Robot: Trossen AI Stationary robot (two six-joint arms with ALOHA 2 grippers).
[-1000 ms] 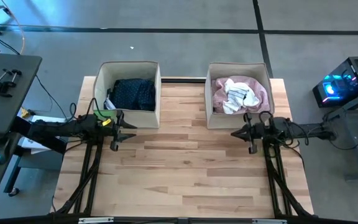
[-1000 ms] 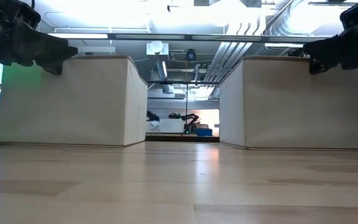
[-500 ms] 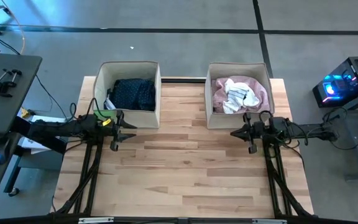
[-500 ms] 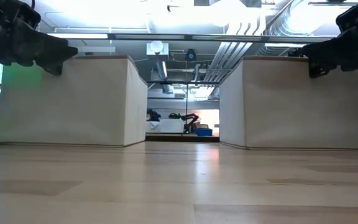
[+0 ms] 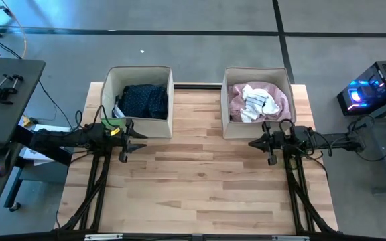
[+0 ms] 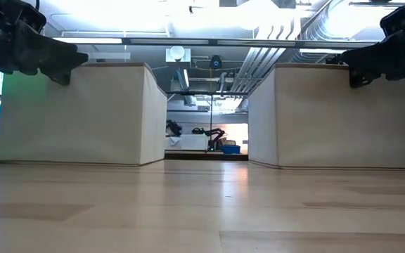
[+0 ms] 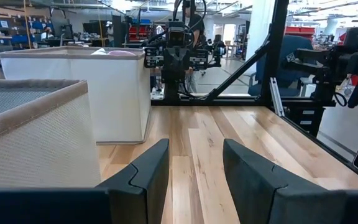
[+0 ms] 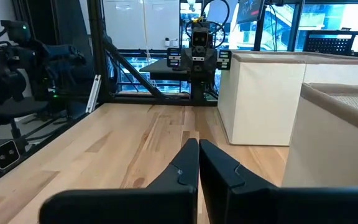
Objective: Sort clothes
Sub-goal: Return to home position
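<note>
In left box: navy dotted dress, pale scrap at edge hard to make out | in right box: white cloth atop pink shirt | deeper layers hidden | left pincer partly open, empty, over worktop before left box | right pincer pinched narrow, empty, before right box

The only change is small and shows in the low view: the right gripper now sits slightly differently against the top edge of the right beige box than a second ago, its dark body nudged a little.
</note>
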